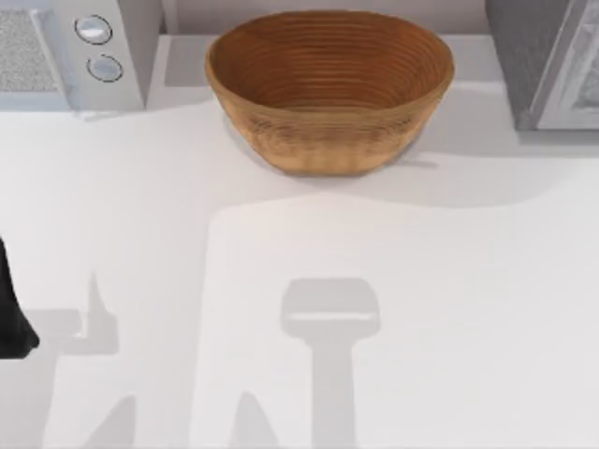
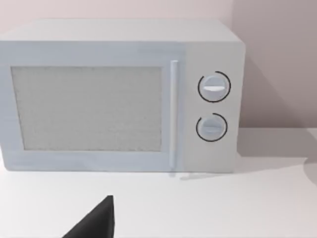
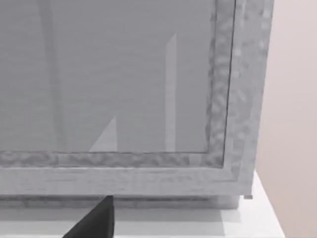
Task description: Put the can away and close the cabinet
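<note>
Your left tool (image 2: pixel 95 222) registers in the left wrist view as one dark pointed tip above the white desk (image 2: pixel 237 203), facing the front of the microwave (image 2: pixel 119 96); you cannot tell from this whether it is apart or together. Your left arm (image 1: pixel 11 313) appears in the top view as a dark shape at the desk's left edge, well apart from everything standing on it. Your right tool (image 3: pixel 96 222) likewise presents a single dark tip in the right wrist view, low before the cabinet (image 3: pixel 148 173), and its state cannot be told either. The cabinet (image 1: pixel 547 65) stands at the back right corner of the desk (image 1: pixel 421 281); at close range you see a mottled grey frame around a smooth grey panel, resting on the desk surface with the pale wall beside it. Whether its door is fully shut cannot be determined. The microwave (image 1: pixel 75 47) occupies the back left corner, door shut, with two round dials stacked beside a vertical handle. A woven basket (image 1: pixel 329 89) sits upright at the back centre, between microwave and cabinet and touching neither. Grey arm shadows fall across the near half of the desk.
</note>
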Controlling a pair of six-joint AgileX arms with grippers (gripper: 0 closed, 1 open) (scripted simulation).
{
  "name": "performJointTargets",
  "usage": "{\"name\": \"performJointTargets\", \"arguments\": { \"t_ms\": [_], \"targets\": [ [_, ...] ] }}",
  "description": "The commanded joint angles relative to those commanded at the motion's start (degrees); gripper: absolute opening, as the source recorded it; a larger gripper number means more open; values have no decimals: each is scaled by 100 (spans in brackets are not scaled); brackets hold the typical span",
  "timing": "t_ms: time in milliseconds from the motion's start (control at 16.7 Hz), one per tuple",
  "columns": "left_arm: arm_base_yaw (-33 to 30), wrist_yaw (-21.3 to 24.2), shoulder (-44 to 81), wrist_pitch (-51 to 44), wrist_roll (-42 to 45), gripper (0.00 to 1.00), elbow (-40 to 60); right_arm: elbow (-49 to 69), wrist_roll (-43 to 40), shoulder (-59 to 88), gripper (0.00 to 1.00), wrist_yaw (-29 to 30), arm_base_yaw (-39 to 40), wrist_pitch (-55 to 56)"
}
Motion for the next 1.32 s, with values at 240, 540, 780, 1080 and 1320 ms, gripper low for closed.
{"name": "performJointTargets", "arguments": {
  "t_ms": [240, 540, 780, 1080, 1320],
  "targets": [
    [0, 0, 0, 0, 0, 100, 0, 19, 1, 79, 100, -52, -52, 61],
    [0, 0, 0, 0, 0, 100, 0, 150, 0, 41, 100, -41, -31, -132],
    [0, 0, 0, 0, 0, 100, 0, 1014, -1, -88, 100, -57, -45, -1124],
    [0, 0, 0, 0, 0, 100, 0, 2797, -2, -357, 100, -89, -72, -3174],
    [0, 0, 0, 0, 0, 100, 0, 4458, -2, -610, 100, -118, -97, -5086]
  ]
}}
